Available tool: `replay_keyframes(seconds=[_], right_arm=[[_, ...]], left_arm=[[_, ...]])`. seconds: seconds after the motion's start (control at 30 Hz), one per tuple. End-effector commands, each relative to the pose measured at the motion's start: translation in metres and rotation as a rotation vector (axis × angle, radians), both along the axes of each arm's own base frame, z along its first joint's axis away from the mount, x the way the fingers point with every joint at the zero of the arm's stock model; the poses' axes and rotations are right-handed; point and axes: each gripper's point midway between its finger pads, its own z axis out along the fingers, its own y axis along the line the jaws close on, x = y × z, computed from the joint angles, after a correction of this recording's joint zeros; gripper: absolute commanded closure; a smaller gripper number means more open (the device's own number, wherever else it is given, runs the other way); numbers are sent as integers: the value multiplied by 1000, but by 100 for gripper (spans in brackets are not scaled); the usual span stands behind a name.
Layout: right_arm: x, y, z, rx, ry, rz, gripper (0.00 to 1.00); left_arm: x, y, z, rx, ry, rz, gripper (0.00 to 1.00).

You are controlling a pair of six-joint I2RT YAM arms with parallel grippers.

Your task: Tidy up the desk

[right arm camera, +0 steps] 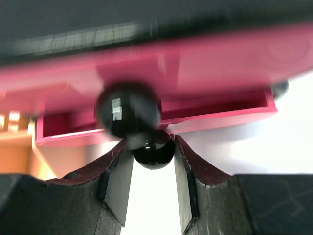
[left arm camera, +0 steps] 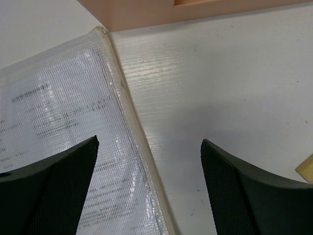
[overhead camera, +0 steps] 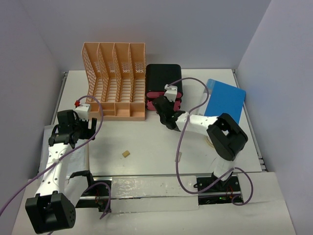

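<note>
The white desk (overhead camera: 146,137) spreads under everything; at its left edge lies a clear mesh pouch (left arm camera: 54,112) of papers; the left gripper (left arm camera: 149,142) hangs over the pouch's rim, fingers wide apart; behind stands a peach file rack (overhead camera: 117,83); a small tan block (overhead camera: 126,153) lies mid-desk; the right gripper (right arm camera: 151,159) is clamped on a black knob (right arm camera: 154,149) of the black box (overhead camera: 164,76) with pink drawers; a blue folder (overhead camera: 225,100) lies rightmost.

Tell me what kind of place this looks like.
Probably a robot lab's mock office workstation: a white desk boxed in by plain walls, holding a peach lattice file rack and a black box with pink drawers, with a left arm and right arm bolted at its near edge.
</note>
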Motion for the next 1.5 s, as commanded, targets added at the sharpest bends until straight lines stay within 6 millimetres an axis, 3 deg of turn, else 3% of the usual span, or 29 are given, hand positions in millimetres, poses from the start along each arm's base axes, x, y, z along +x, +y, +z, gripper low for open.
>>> replay_keyframes(seconds=[0.0, 0.17, 0.3, 0.53, 0.6, 0.67, 0.8, 1.03, 1.17, 1.27, 1.3, 1.37, 1.47], right_arm=[[-35, 8, 2, 31, -2, 46, 86], [-68, 5, -14, 33, 31, 53, 86], [-88, 7, -15, 44, 29, 57, 86], [-104, 0, -22, 44, 52, 53, 80], [-107, 1, -24, 39, 60, 61, 73], [-108, 3, -24, 24, 71, 67, 52], [-113, 6, -16, -9, 74, 80, 44], [-131, 3, 6, 35, 80, 118, 40], [-147, -3, 17, 92, 104, 145, 39], [-157, -15, 20, 128, 104, 143, 39], [-159, -19, 21, 136, 101, 142, 39], [-162, -26, 19, 140, 97, 129, 39], [-164, -32, 22, 150, 89, 117, 39]], left_arm=[[13, 0, 26, -1, -83, -13, 9], [13, -1, 27, -1, -91, -14, 9], [12, -1, 29, -2, -97, -16, 9], [12, -1, 30, -1, -104, -18, 9], [12, -2, 31, -2, -109, -22, 9], [12, -2, 32, -2, -111, -22, 9], [11, -3, 32, -2, -111, -28, 8], [9, -5, 28, 8, -103, -65, 9], [5, -32, 41, -62, -63, -232, 16], [8, -73, 68, -90, -69, -386, 20], [7, -82, 68, -90, -52, -403, 20], [-2, -117, 65, -52, -26, -526, 17], [-23, -157, 39, 20, 66, -687, 10]])
